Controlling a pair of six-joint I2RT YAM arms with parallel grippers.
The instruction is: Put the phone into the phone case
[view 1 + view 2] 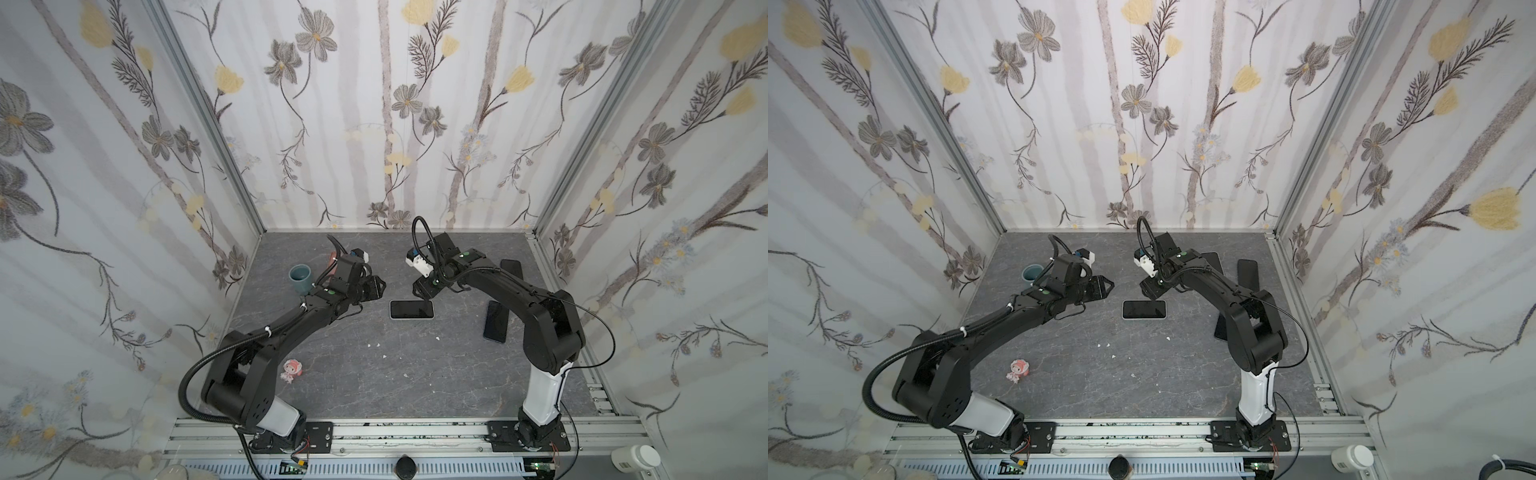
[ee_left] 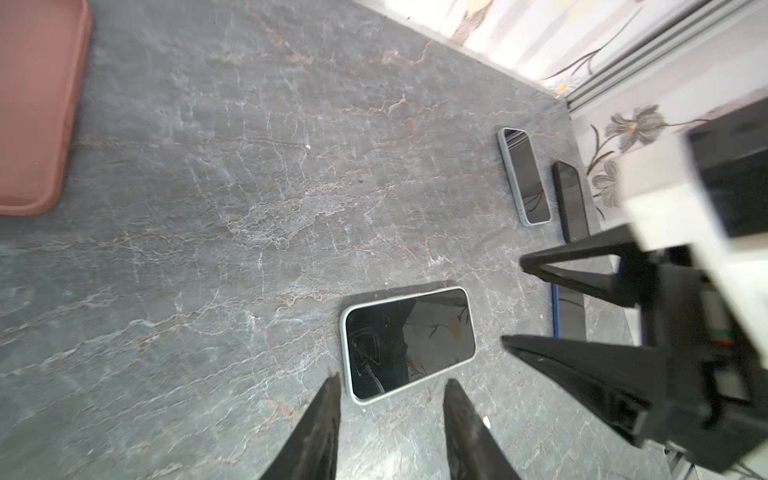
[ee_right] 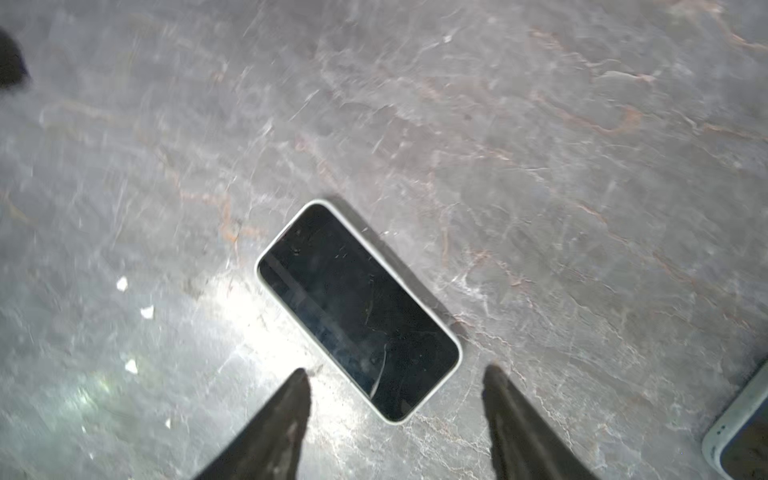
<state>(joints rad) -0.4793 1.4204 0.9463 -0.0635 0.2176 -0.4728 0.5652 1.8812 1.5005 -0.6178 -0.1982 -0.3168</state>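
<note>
Phone (image 1: 411, 309) flat in pale case (image 2: 353, 397); left jaws narrowly parted, right jaws wide, both empty; right-wrist view blurred

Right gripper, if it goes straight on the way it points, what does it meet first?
Probably the black-screened phone in its pale case, lying flat ahead of its open fingers; depth is unclear.

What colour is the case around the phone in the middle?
The case is pale mint, almost white, clearest in the left wrist view.
</note>
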